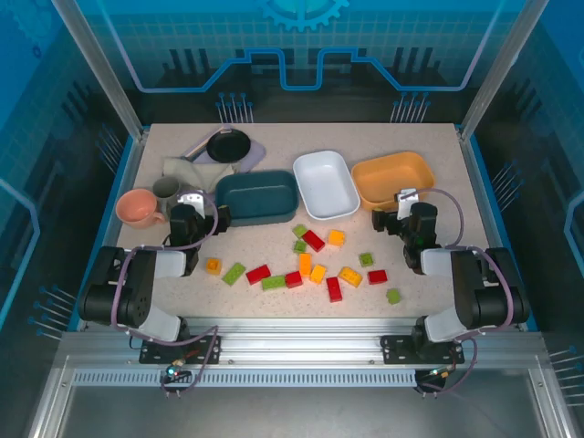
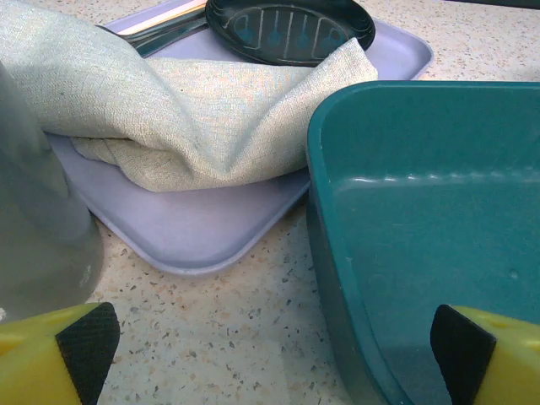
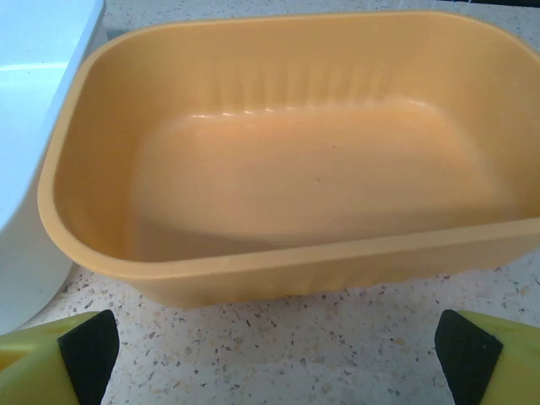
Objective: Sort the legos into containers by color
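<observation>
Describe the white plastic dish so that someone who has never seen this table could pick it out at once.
On the speckled beige table, look past the scattered small bricks to the row of three shallow rounded-rectangle dishes. The white plastic dish is the middle one, between the dark teal dish on its left and the yellow-orange dish on its right. It alone is white.

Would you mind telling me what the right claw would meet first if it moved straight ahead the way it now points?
Most likely the near wall of the yellow-orange dish, directly ahead of the open right claw across bare table.
</observation>
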Robot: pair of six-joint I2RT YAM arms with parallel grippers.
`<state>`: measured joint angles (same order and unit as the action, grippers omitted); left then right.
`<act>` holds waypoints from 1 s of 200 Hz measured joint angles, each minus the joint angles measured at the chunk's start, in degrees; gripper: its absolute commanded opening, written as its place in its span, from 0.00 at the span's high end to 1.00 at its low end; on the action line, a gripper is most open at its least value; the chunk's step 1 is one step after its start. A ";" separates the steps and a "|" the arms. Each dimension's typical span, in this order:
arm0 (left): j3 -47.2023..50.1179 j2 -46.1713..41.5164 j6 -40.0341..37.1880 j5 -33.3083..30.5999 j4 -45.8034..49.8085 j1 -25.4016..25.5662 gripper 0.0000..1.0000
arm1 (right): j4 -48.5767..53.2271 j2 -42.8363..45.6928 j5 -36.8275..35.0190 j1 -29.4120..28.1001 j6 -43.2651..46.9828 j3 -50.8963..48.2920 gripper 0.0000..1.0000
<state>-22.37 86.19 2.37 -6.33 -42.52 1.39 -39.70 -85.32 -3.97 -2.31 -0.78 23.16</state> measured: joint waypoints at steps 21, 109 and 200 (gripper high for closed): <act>-0.02 0.09 0.00 0.20 -0.11 -0.11 0.01 | -0.66 -0.20 0.00 0.00 0.11 0.09 0.00; -0.11 0.13 -1.05 0.22 -0.24 -0.15 0.01 | -1.53 -0.22 0.02 -0.04 0.44 0.22 0.00; 0.00 -17.44 -0.87 -9.51 9.42 5.73 0.01 | 11.04 11.98 -8.22 -2.67 -0.87 4.61 0.00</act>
<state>-22.37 68.75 1.50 -15.84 -33.10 7.11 -28.67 -73.34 -12.19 -4.97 -1.65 27.77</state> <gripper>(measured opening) 0.990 0.999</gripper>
